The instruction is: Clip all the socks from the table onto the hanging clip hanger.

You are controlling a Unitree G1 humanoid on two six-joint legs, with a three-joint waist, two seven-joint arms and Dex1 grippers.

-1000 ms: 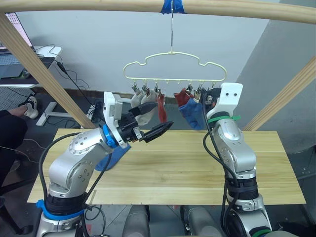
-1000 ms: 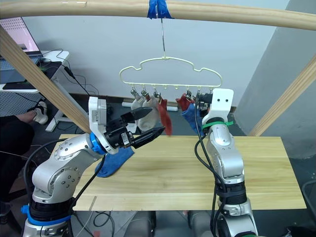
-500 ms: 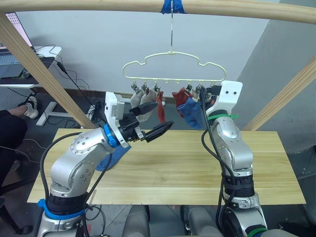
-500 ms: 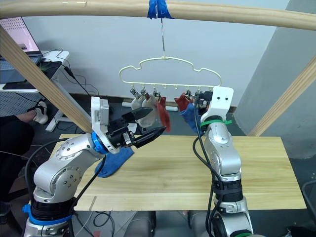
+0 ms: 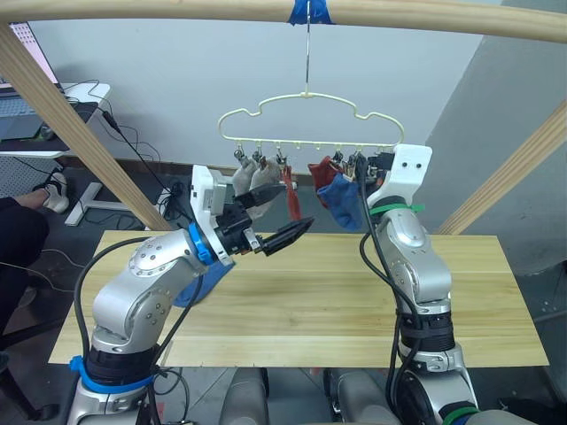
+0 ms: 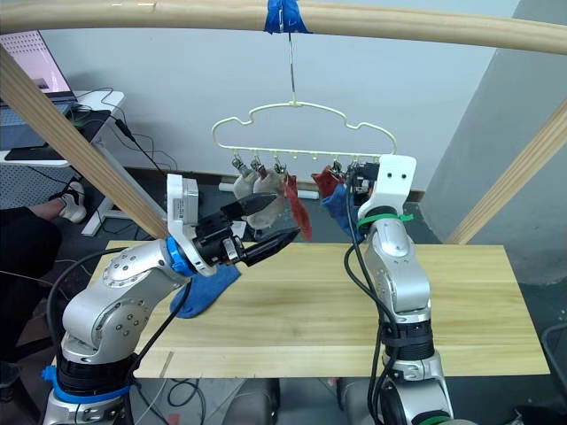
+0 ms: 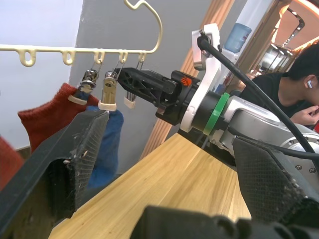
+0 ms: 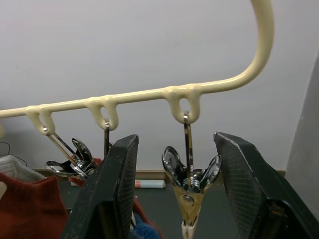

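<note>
Socks: five hung on clip hanger [image 5: 310,119] — two grey [image 5: 252,181], two red [image 5: 324,168], one blue [image 5: 341,199]; sixth, blue sock [image 5: 199,279], lying on bench [image 5: 337,301]. Right gripper [image 8: 174,194] fingers spread around empty end clip [image 8: 189,184]. Left gripper [image 5: 279,221] fingers spread, empty.

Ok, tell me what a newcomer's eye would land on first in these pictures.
First the pale clip hanger hanging from the wooden pole, with grey, red and blue socks clipped along its bar. Next the right gripper, raised to the bar's right end with its jaws open around an empty metal clip. Last, a blue sock lying on the table under the left arm.
</note>
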